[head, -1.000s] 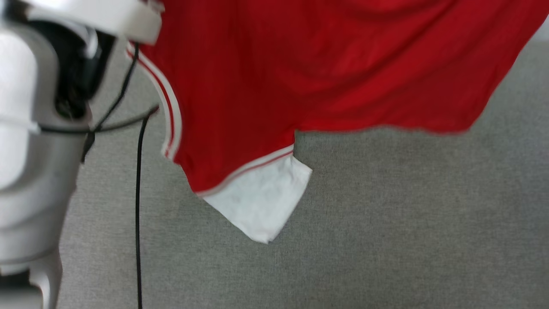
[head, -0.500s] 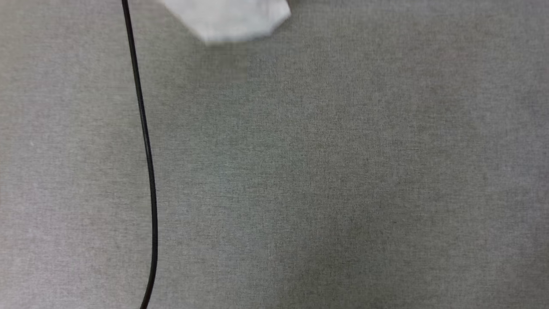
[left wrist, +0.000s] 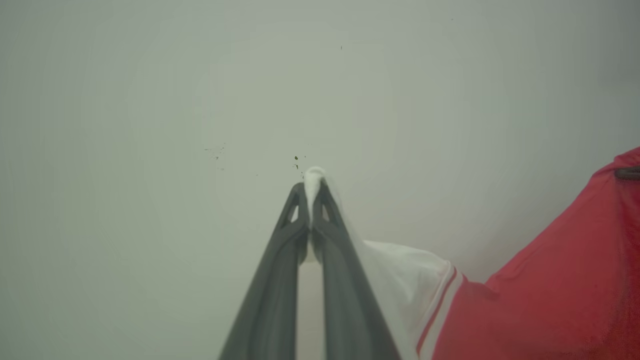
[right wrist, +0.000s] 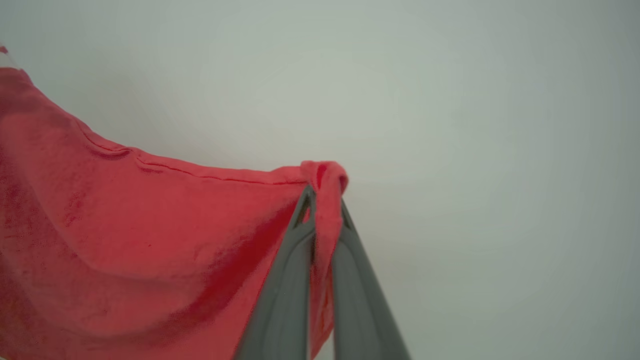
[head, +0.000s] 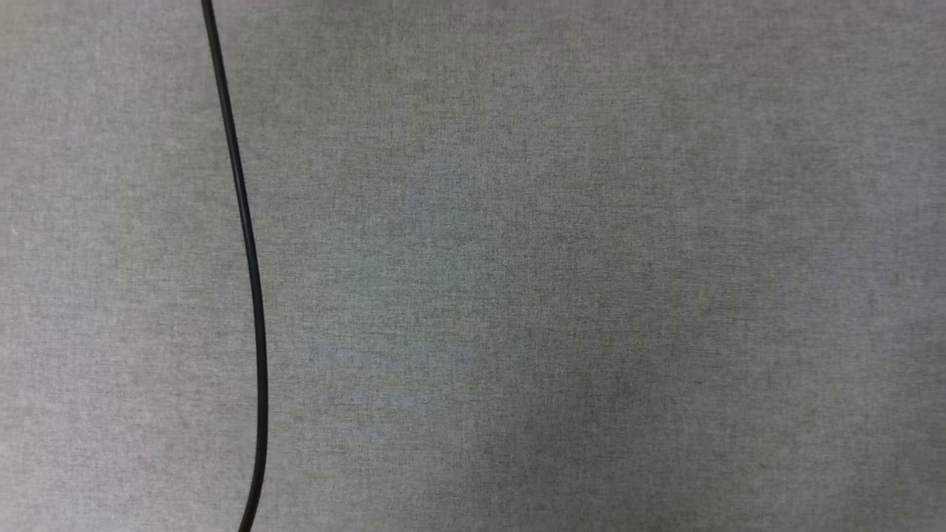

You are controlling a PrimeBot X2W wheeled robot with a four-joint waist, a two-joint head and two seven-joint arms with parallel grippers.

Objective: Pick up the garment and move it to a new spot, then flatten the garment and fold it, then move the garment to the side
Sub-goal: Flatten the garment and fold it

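Head view: a grey fabric surface (head: 591,295) with a black cable (head: 251,295) lying across it.

Left wrist view: your left gripper (left wrist: 311,192) is clamped on the white sleeve (left wrist: 400,280) tip. The garment (left wrist: 550,280) trails to its right.

Right wrist view: your right gripper (right wrist: 322,200) pinches a red hem corner (right wrist: 325,175), with the cloth spreading to its left.

Judged: the garment spans gripper to gripper.

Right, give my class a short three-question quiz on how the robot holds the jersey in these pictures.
1. True or false: the left gripper is shut on the jersey's white sleeve.
2. The right gripper pinches cloth of which colour? A red, B white, C black.
3. Fill in: in the head view a black ____ crosses the grey surface.
Key: 1 true; 2 A; 3 cable.
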